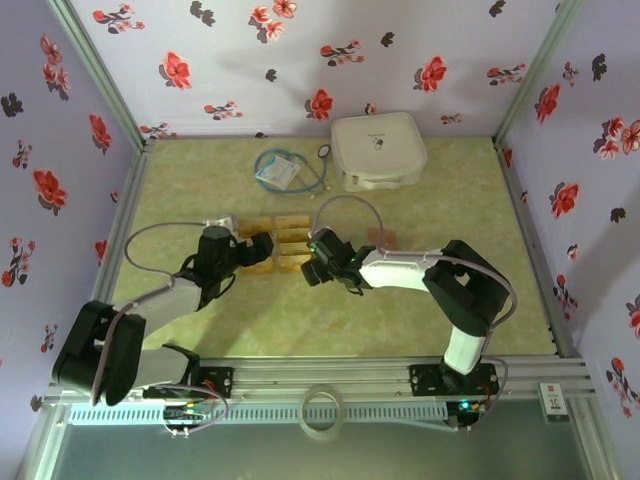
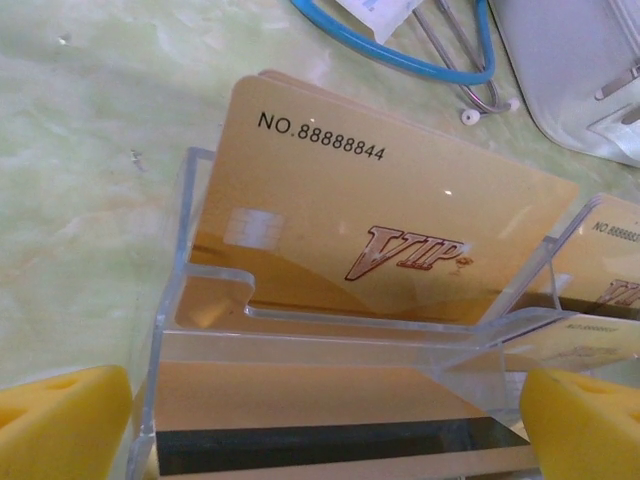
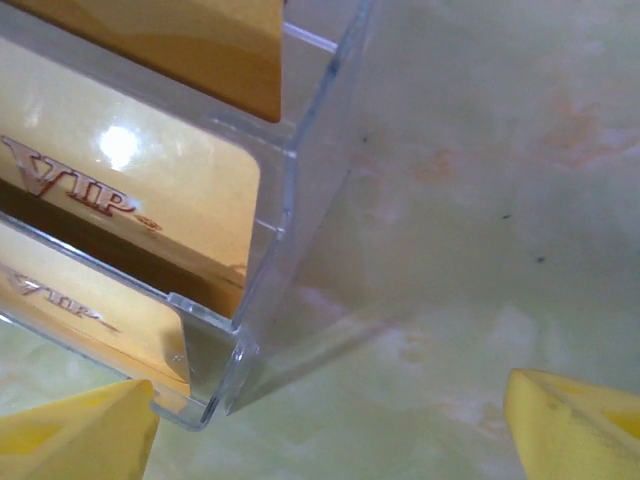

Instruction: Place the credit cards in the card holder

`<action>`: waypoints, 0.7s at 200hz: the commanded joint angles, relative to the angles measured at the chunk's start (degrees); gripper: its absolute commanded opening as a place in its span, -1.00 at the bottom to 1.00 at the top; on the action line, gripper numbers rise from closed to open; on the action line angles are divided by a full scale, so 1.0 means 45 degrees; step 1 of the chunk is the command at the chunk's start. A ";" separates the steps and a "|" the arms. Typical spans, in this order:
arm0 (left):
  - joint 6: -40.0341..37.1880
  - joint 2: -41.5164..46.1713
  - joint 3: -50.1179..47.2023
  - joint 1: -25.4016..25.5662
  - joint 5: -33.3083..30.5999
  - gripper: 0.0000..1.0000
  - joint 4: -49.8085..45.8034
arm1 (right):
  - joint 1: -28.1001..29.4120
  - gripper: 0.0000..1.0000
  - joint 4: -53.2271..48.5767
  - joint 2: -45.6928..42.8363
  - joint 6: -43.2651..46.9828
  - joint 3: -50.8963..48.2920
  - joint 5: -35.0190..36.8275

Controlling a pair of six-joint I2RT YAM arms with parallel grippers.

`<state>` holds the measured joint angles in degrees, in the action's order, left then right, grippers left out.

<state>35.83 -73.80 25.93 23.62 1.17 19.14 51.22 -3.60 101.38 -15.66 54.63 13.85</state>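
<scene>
The cards (image 2: 380, 200) are gold, with "VIP" and a number on them. They stand in rows in a clear plastic holder (image 2: 200, 300) in the middle of the table (image 3: 480, 200). The left claw (image 2: 320, 430) is over its left part and the right claw (image 3: 330, 430) is just right of it. Both claws are wide open. The right one holds nothing.

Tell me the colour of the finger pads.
Yellow pads; clearest in the left wrist view.

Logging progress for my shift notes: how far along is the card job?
Not done yet: golden VIP cards stand in the clear acrylic tiered holder. In hand: nothing; left gripper open over its left part and right gripper open beside it. Left: no loose card I can make out.
</scene>
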 commanded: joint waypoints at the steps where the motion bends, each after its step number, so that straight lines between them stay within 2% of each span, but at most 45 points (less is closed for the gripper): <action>1: -0.0213 -0.0701 0.0761 0.0289 0.0195 0.99 0.0490 | -0.0603 0.80 0.0098 -0.0129 -0.0310 -0.0170 0.0828; 140: -0.0431 -0.5927 0.5663 0.1887 0.0701 0.99 0.1022 | -0.3445 0.82 -0.0968 -0.0281 -0.0162 0.0350 0.0756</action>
<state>35.38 -98.15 48.16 30.85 1.96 22.44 37.21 -5.04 101.14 -15.64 54.70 16.75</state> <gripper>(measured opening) 0.997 0.910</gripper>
